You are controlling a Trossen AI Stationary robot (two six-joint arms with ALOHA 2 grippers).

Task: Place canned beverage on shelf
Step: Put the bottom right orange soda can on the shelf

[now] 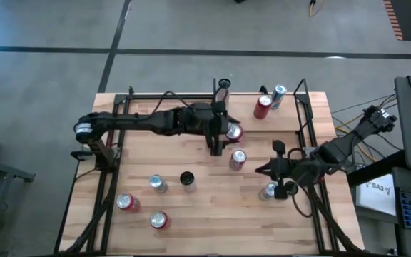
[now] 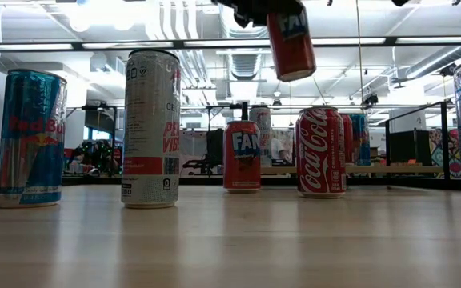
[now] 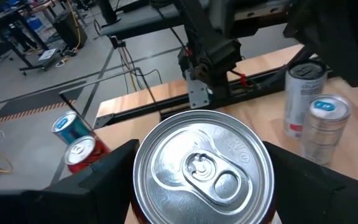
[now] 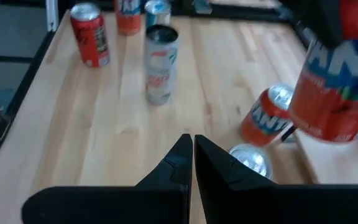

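L gripper over desk centre, toward far edge; clamped on red Fanta can, one finger each side of it in L wrist view. Low view: can hangs tilted, well clear of the wood, above the standing cans. High view: held can sits just near-side of the shelf edge, not on it.

Shelf along far side of desk, black rod frame. On it: red can, blue can, dark can — probably all upright, hard to tell from above.

Coca-Cola can on desk just below held one.

R gripper high over desk, R side; fingers closed together, holding nothing. Silver can on desk below it.

Near-L of desk: 4 more cans, incl. tall silver one & Red Bull.
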